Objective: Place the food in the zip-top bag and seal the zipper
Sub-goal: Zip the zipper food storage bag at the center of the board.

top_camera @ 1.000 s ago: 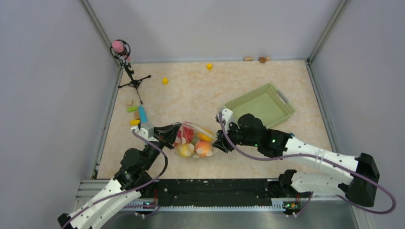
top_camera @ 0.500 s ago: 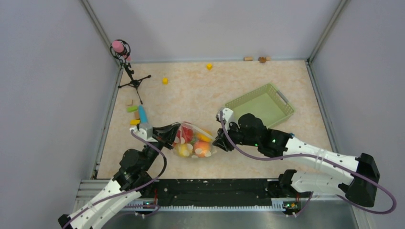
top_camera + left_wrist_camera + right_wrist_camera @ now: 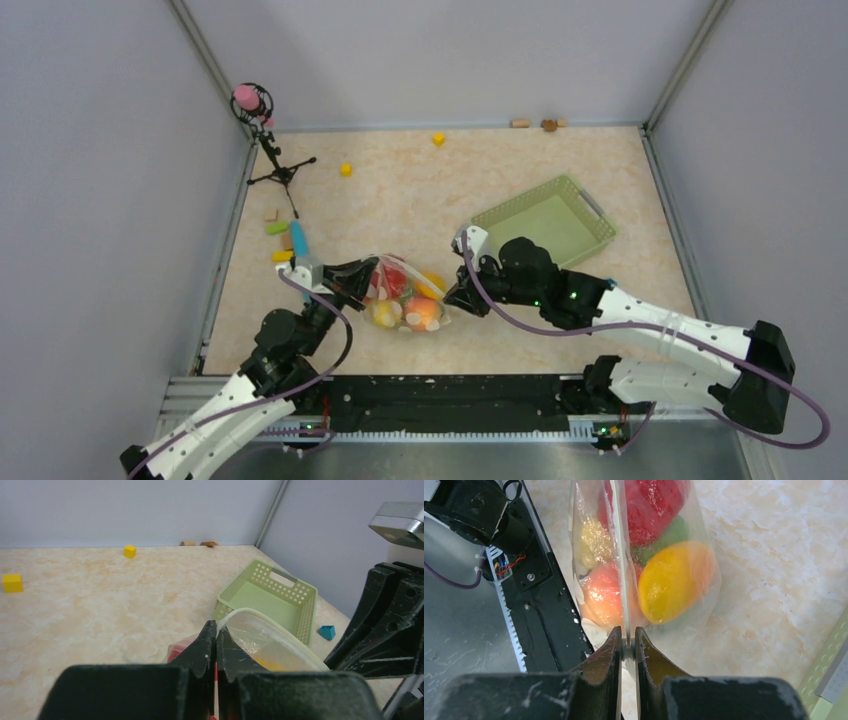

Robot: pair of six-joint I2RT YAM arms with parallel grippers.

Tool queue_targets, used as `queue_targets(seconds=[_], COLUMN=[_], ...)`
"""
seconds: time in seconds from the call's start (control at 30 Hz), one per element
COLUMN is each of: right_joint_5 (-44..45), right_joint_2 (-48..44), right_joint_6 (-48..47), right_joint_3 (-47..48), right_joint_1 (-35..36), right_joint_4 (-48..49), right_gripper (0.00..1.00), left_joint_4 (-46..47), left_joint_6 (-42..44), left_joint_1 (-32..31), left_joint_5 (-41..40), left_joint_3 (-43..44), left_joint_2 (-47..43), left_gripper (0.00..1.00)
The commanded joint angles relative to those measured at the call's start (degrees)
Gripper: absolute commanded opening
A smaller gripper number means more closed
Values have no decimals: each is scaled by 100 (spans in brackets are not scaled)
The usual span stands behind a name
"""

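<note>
Seen from above, a pale marbled bench (image 3: 500, 170) carried a clear zip-top bag (image 3: 405, 297) printed with white dots, held up by its rim near the front edge between two robot arms. The left hand (image 3: 365, 277) held the bag's left end and the right hand (image 3: 452, 298) held its right end, so the bag was stretched between them.

All the food (image 3: 671, 580) in view was inside the bag: a red piece, a yellow one, a peach-orange one, a paler yellow one and a bit of green. No toy fruit lay loose on the bench, so the filling part of the task looked finished.

The left wrist camera showed the left hand's fingers pressed together on the bag's whitish rim. The right wrist camera showed the right hand's fingers narrowed to a thin gap and pinched on the zipper (image 3: 620, 555), which ran away from them as one straight line across the bag.

What seemed left was the sealing. The strip looked drawn taut and its two sides lay together near the right hand, but whether it was pressed shut along its whole length could not be told.

A green basket (image 3: 545, 220) sat just behind the right arm with nothing in it, and two yellow cubes (image 3: 345, 169) lay well apart from the bag, towards the back.
</note>
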Motion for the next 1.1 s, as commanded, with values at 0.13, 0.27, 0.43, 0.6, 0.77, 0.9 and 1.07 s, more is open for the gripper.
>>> queue_targets(seconds=[0.13, 0.27, 0.43, 0.6, 0.77, 0.9, 1.07], right_joint_5=[47, 117, 170, 301, 444, 572, 1122], right_joint_2=[1, -69, -217, -501, -806, -962, -989], right_joint_6=[296, 440, 631, 848, 1018, 1101, 1505], right_joint_3=[-32, -163, -364, -605, -801, -882, -942], right_joint_1=[-52, -51, -48, -50, -43, -50, -52], right_joint_4=[-62, -101, -160, -273, -372, -390, -201], right_gripper=[0, 0, 0, 0, 0, 0, 0], left_joint_4=[248, -70, -183, -445, -541, -529, -752], left_joint_6=[-612, -859, -1114, -1339, -1437, -1436, -1321], left_joint_1=[19, 19, 18, 28, 53, 125, 204], left_joint_5=[-2395, -3313, -3760, -4165, -4285, -4149, -3497], left_joint_3=[296, 616, 844, 1058, 1161, 1223, 1510], left_joint_2=[381, 774, 1267, 1671, 1929, 2137, 2541], left_gripper=[0, 0, 0, 0, 0, 0, 0])
